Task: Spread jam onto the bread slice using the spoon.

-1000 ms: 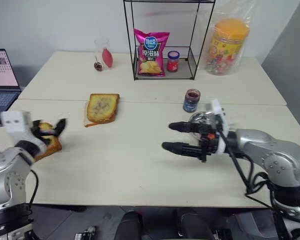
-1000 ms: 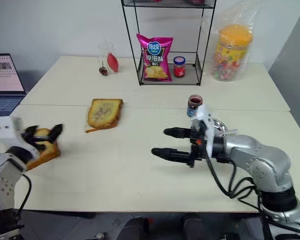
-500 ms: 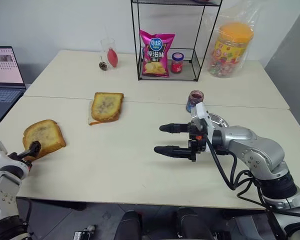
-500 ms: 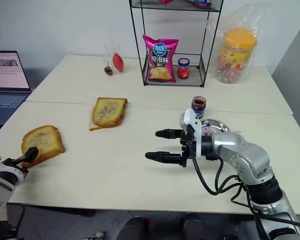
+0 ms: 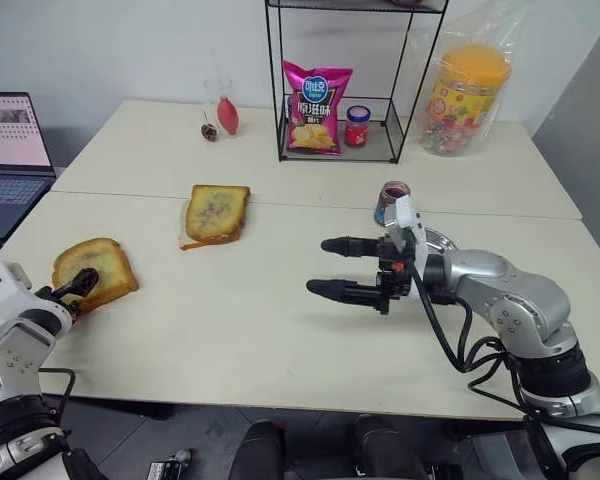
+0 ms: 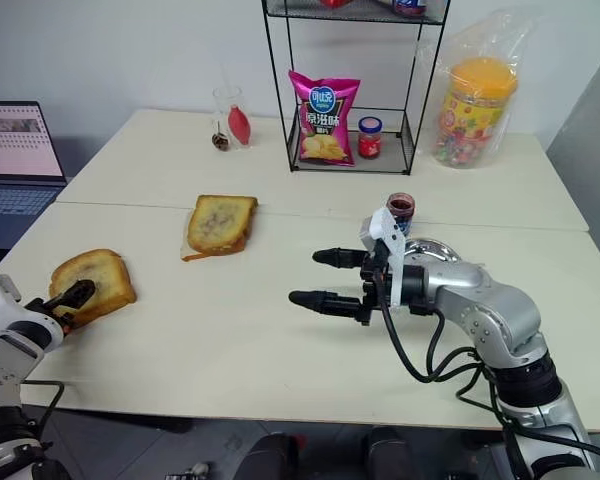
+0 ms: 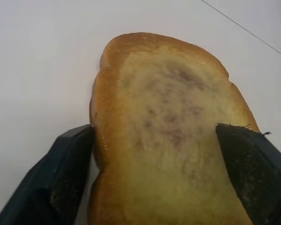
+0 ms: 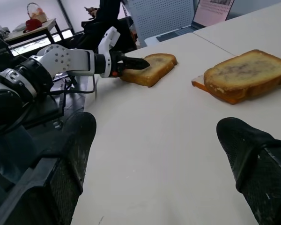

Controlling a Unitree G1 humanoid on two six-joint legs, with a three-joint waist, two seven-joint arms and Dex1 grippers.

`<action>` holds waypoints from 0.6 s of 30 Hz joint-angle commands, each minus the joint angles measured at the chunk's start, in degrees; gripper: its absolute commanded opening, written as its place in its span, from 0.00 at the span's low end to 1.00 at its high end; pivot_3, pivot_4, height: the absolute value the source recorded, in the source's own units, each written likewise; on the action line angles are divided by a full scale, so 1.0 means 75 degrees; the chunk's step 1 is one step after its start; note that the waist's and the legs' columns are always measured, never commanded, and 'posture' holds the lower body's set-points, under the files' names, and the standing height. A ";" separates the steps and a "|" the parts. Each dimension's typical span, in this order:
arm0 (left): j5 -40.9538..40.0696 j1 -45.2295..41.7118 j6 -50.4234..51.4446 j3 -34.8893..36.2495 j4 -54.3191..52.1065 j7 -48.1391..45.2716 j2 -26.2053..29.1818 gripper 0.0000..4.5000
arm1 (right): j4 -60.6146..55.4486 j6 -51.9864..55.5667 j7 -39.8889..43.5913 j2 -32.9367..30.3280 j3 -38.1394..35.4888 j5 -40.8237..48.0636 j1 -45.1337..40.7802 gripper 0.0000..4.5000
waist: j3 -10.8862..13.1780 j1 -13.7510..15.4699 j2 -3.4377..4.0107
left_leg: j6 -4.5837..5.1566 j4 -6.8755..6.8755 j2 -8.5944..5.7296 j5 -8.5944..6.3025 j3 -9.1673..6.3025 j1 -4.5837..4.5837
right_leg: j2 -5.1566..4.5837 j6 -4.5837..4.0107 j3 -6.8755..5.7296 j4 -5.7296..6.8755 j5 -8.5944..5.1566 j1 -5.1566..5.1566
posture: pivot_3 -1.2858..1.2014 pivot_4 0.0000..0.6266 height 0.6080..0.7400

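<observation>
Currently the left gripper (image 5: 76,288) is seen at the near left edge of the surface (image 5: 240,320), with its two black fingers (image 7: 65,183) set on either side of the bread slice (image 5: 93,272). In the left wrist view one finger lies against the crust on one side and the other against the opposite edge, so the slice sits between them; whether it is firmly clamped cannot be told. The slice lies flat on the surface, its darker centre faintly marked with a reddish smear.

The right gripper (image 5: 332,268) is held above the middle of the surface, pointing toward the robot's left, its fingers spread wide apart with nothing between them. A small glass jar of jam (image 5: 388,201) stands just behind this gripper, and a shiny metal dish (image 6: 432,248) is partly hidden behind the wrist. The spoon cannot be made out.

A second toast (image 5: 216,212), with a paler centre, lies well ahead of the left gripper and to the far side of the right gripper's fingertips. Farther back, a wire rack (image 5: 340,90) holds a pink crisp packet (image 5: 316,105) and a blue-lidded jar (image 5: 357,126). A laptop (image 5: 10,150) is seen beyond the left gripper.
</observation>
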 commanded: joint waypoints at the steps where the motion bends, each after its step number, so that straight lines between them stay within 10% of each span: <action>1: -0.0173 0.0104 0.0300 -0.0015 -0.0159 0.0148 -0.0196 0.70 | -0.0327 0.0042 -0.0071 -0.0017 -0.0257 0.0178 0.0003 1.00 | 0.0000 0.0001 0.0000 | 0.0000 0.0000 0.0000 0.0000 0.0000 0.0000 | -0.0001 0.0000 0.0000 0.0000 0.0000 0.0000 | 0.52 0.24 1.00; 18: -0.0354 0.0083 0.0378 -0.0461 -0.1518 -0.0515 0.0155 0.05 | -0.0349 0.0068 -0.0132 -0.0102 -0.0474 0.0205 0.0254 1.00 | 0.0000 0.0002 -0.0001 | 0.0000 -0.0001 0.0000 0.0000 0.0004 -0.0001 | 0.0000 0.0001 0.0002 -0.0005 0.0000 -0.0001 | 0.52 0.24 1.00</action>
